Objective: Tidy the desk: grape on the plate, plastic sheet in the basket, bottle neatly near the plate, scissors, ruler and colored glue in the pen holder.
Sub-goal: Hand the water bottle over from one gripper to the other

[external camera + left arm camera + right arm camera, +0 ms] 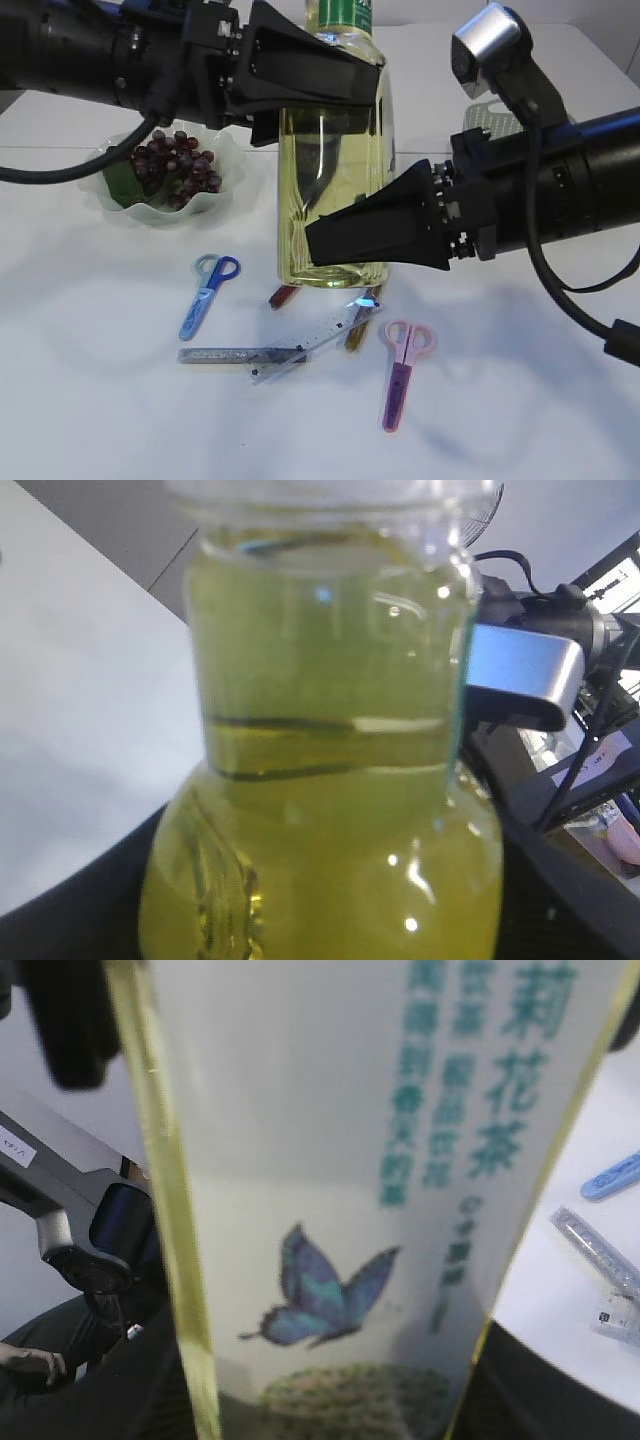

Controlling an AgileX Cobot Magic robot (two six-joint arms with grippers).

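Yellow-green bottle [333,150] upright, pinched low by right claw [345,235], left claw [330,80] spread wide about its shoulder, not clamped. Risk: toppling or slipping if right lets go early, onto clutter just below. Count: two scissors, blue [208,293] and pink [403,370]; one ruler [325,335]; three glue sticks [230,355]; one plate [170,180] of grapes behind left claw.

A white table [100,420] is spread across the scene, and soft shadows are cast on it. Grey floor [120,510] is glimpsed beyond its edge.
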